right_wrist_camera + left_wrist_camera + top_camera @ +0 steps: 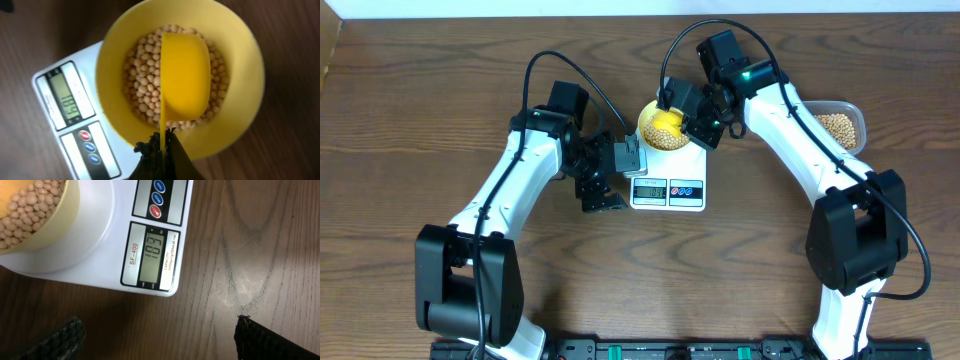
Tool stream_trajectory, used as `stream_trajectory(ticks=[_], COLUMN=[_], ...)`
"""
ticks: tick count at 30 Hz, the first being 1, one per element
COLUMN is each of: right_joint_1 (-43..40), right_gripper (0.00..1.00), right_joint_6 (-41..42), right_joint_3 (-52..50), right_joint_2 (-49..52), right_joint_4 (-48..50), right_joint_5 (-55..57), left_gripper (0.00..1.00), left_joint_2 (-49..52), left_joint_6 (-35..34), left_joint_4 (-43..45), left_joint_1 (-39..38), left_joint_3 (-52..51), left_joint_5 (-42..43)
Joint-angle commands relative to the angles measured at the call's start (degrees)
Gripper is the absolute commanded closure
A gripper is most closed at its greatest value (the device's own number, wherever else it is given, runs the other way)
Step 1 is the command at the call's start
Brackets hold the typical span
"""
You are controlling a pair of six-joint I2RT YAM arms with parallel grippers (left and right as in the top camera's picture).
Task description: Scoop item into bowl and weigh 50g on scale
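At the bottom centre of the right wrist view, the right jaws are seen pressed together on the thin handle of the bright yellow scoop (185,75). From that pinch the scoop's long axis runs straight up the frame, so that its cup hangs over the middle of the bowl (250,55). The face of the cup that is shown is smooth and bare, and it cannot be told whether it is the inside or the underside. Around it the beans (142,90) are spread across the bowl's floor. The bowl is set on the scale (107,150), whose display (62,97) is lit at the left of the frame, though its digits cannot be read with certainty.

In the left wrist view the left jaws are spread wide at the two bottom corners, with only bare tabletop (240,240) between them. The scale lies just beyond, toward the upper left.

From overhead, the bowl is found at upper centre under the right arm's wrist, while the left arm is held just beside the scale. The clear container (861,130) of beans lies at the upper right, well apart from the bowl and on the right arm's side. Any topping-up is therefore judged to fall to the right arm, swung rightward to that container.
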Motion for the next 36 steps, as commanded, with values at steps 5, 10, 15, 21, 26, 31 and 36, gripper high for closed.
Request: stream_trajectory(ticks=[5, 10, 15, 21, 26, 31, 36], right_joint_1=[0.22, -1.57, -4.81, -9.38, -11.76, -12.98, -13.51], right_gripper=[0.99, 0.99, 0.99, 0.99, 0.99, 0.99, 0.99], right_joint_6=[2.75, 6.99, 9.44, 14.21, 20.22, 22.03, 20.65], right_joint_3=[-0.24, -0.24, -0.24, -0.24, -0.24, -0.24, -0.24], right_joint_2=[0.48, 0.48, 0.48, 0.48, 0.48, 0.48, 0.48], right_joint_4=[-1.05, -1.51, -2.89, -3.61, -1.05, 0.35, 0.37], right_joint_5=[-5.75, -12.02, -23.71, -32.06, -36.48, -40.26, -40.17], left_gripper=[0.03, 0.03, 0.02, 0.02, 0.02, 0.02, 0.02], left_joint_2=[0.37, 0.37, 0.37, 0.37, 0.37, 0.37, 0.37], left_joint_6=[0.52, 0.52, 0.52, 0.52, 0.52, 0.52, 0.52], left_joint_4=[-0.28, -0.28, -0.28, -0.31, -0.31, -0.28, -0.28], left_joint_1=[0.26, 0.26, 0.26, 0.26, 0.26, 0.26, 0.24], left_joint_3=[-0.13, -0.13, -0.13, -0.13, -0.13, -0.13, -0.13], left_joint_5=[0.94, 0.94, 0.94, 0.94, 0.94, 0.94, 0.94])
